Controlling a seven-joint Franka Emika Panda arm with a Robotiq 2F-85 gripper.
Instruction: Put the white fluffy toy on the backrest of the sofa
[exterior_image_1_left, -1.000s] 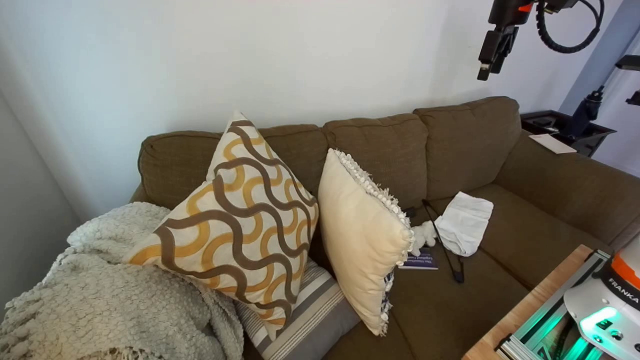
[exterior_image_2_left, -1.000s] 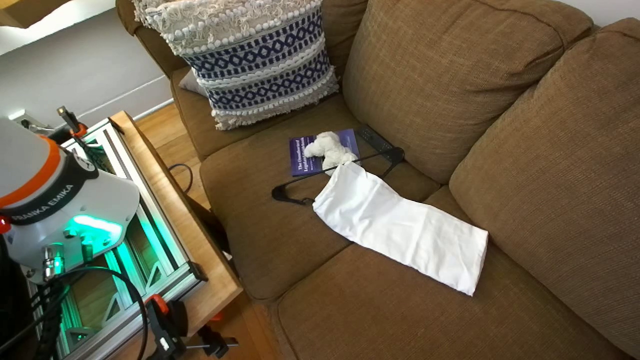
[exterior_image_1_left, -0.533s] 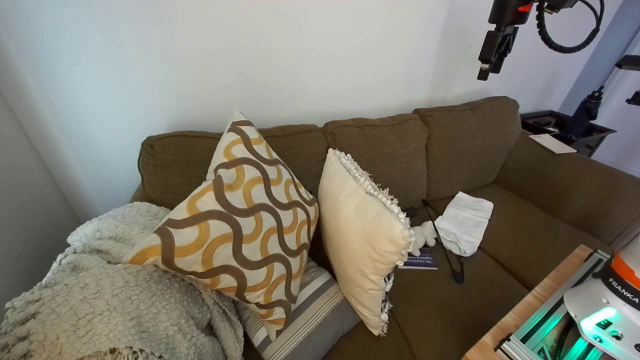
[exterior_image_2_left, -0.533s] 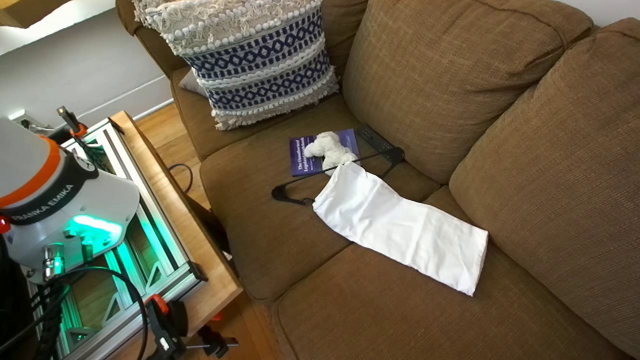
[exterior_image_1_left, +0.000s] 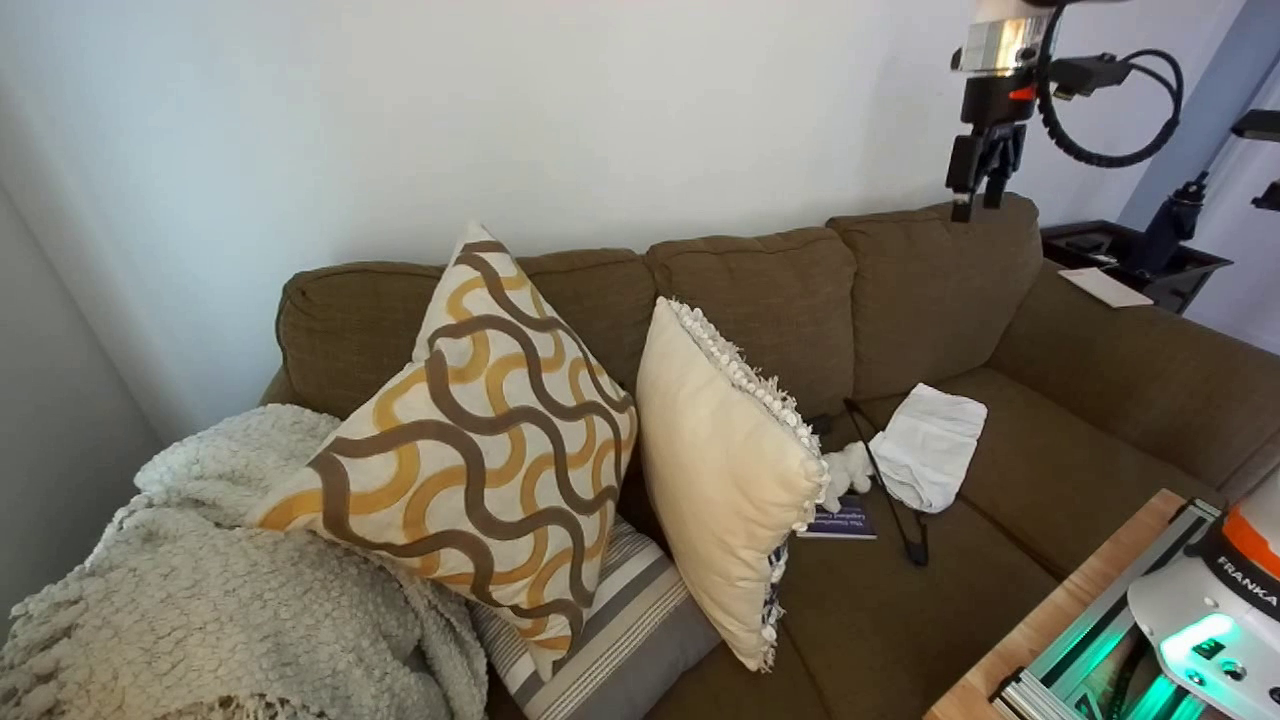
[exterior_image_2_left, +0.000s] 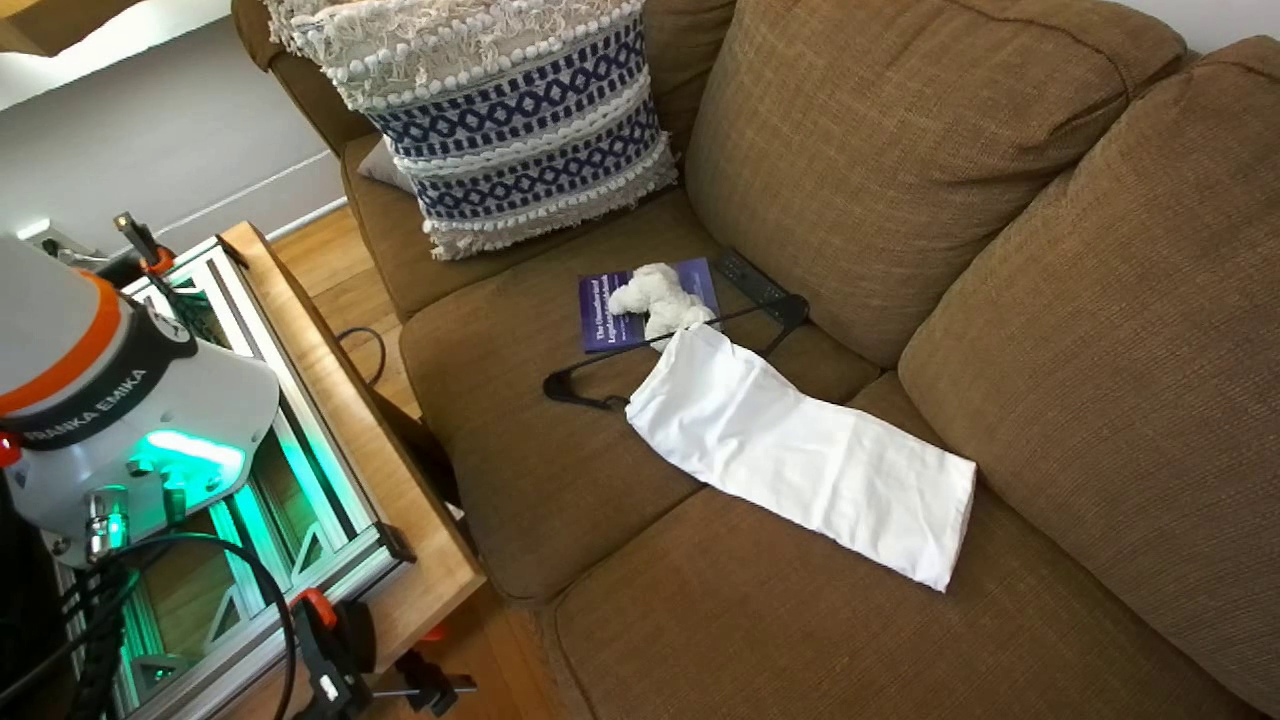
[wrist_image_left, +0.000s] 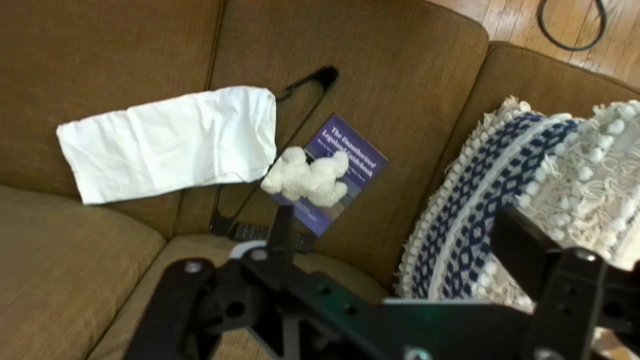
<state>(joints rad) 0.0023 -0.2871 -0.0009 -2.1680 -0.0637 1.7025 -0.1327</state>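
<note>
The white fluffy toy (wrist_image_left: 307, 177) lies on a purple book (wrist_image_left: 345, 145) on the sofa seat. It shows in both exterior views (exterior_image_1_left: 848, 472) (exterior_image_2_left: 660, 300), partly behind the fringed pillow in one of them. A black hanger (exterior_image_2_left: 575, 385) crosses its lower end. The brown sofa backrest (exterior_image_1_left: 930, 300) runs along the wall; its cushions also show in an exterior view (exterior_image_2_left: 930, 130). My gripper (exterior_image_1_left: 977, 205) is high above the sofa, in front of the right backrest cushion in that view. In the wrist view the gripper (wrist_image_left: 397, 225) has its fingers wide apart with nothing between them.
A white cloth (exterior_image_2_left: 800, 450) lies beside the toy, touching the hanger. A dark remote (exterior_image_2_left: 750, 280) lies by the backrest. A fringed pillow (exterior_image_2_left: 520, 130) and a patterned pillow (exterior_image_1_left: 480, 430) lean on the sofa. The robot's wooden table (exterior_image_2_left: 430, 560) stands in front of the seat.
My gripper has moved down and slightly left in an exterior view, and more of the wrist shows there. The toy, book, hanger and cloth have not moved.
</note>
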